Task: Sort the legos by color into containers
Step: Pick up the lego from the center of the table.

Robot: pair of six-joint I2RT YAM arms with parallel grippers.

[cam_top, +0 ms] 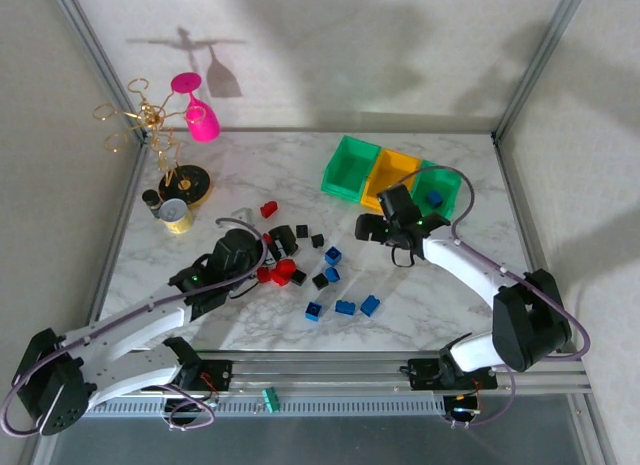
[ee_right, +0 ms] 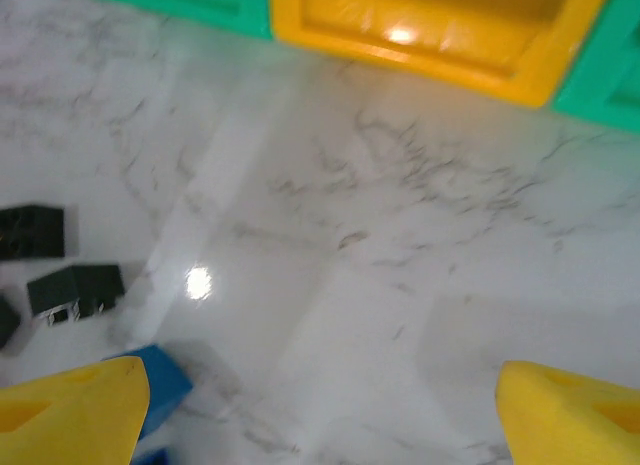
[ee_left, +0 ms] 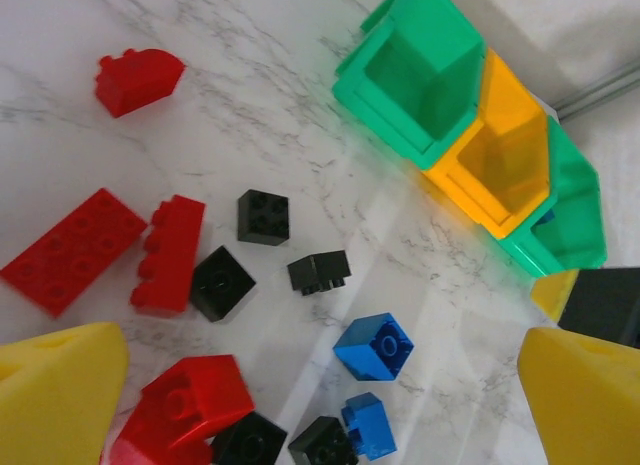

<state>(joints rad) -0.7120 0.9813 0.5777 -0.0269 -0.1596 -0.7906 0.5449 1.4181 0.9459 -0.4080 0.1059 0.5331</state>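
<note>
Blue, it seemed, was the one brick (cam_top: 434, 198) already lying in the right-hand green bin (cam_top: 447, 182) near the table's far right corner, though that view was small. Red, black and blue bricks (cam_top: 320, 281) lay unsorted mid-table. My right gripper (ee_right: 320, 415) and left gripper (ee_left: 320, 405) both hung with fingers apart, holding nothing.

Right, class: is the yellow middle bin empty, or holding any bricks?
Empty: the yellow bin shows bare plastic inside, both from above and from the left wrist.
</note>
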